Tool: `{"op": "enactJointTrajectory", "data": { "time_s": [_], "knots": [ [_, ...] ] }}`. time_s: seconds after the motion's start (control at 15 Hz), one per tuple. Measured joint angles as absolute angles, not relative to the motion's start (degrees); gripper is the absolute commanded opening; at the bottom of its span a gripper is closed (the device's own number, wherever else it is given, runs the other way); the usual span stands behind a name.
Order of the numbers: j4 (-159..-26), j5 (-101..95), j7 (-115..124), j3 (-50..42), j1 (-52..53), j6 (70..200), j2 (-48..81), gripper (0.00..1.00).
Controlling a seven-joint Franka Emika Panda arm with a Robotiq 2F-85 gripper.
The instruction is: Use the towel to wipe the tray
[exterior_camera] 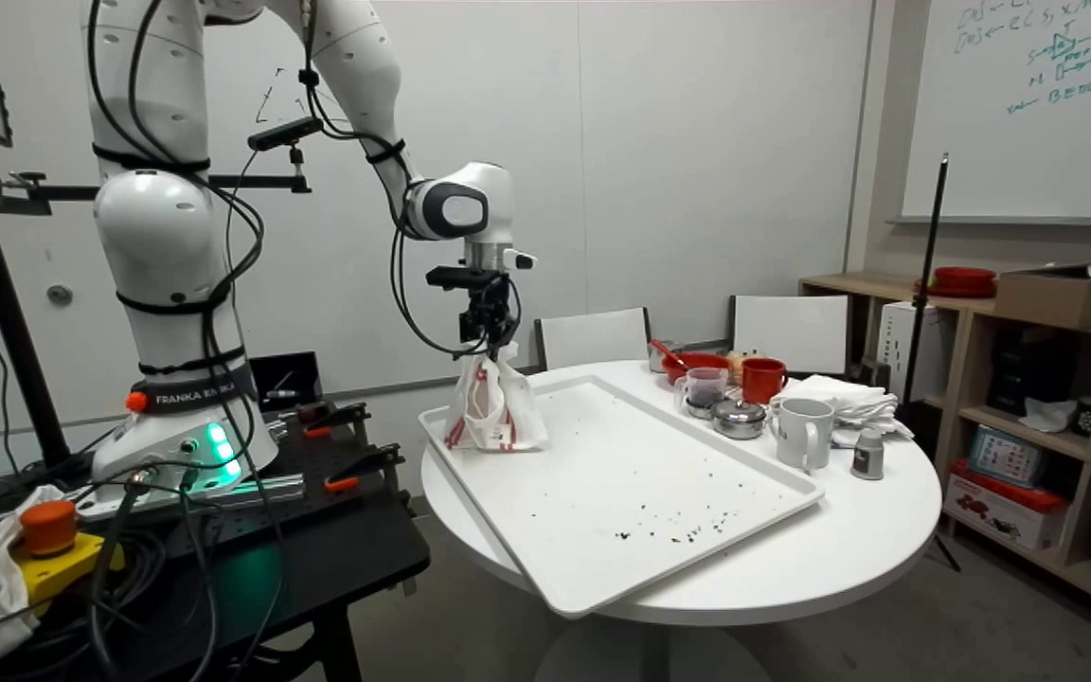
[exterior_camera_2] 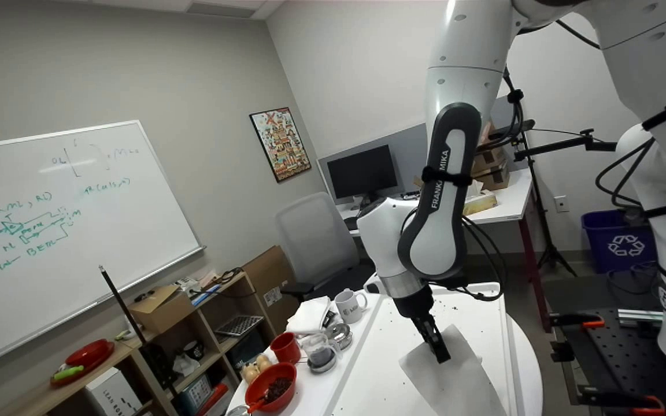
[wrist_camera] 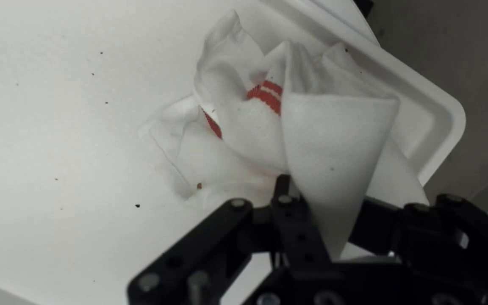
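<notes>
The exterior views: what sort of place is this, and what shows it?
Probably an office or meeting room used as a robot lab: there is a written-on whiteboard, a computer monitor on a desk, and a robot arm.

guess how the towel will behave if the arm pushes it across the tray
The towel will probably be floppy, since it hangs in loose folds below the gripper. It is likely light for its size, as its edges look thin. Pushed across the tray, it may crumple rather than slide flat: the wrist view shows it bunched.
</notes>
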State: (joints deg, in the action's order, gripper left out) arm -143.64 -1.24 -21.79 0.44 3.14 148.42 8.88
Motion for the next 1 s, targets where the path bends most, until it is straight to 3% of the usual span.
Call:
{"op": "enactJointTrajectory", "data": {
  "time_s": [0.47, 1.0],
  "knots": [
    [-137.61, -22.08, -13.25, 2.17, 7.95, 144.85, 13.53, 0.07],
    [-128.30, -22.77, -15.72, 5.06, 9.01, 144.24, 17.94, 0.06]
  ]
}}
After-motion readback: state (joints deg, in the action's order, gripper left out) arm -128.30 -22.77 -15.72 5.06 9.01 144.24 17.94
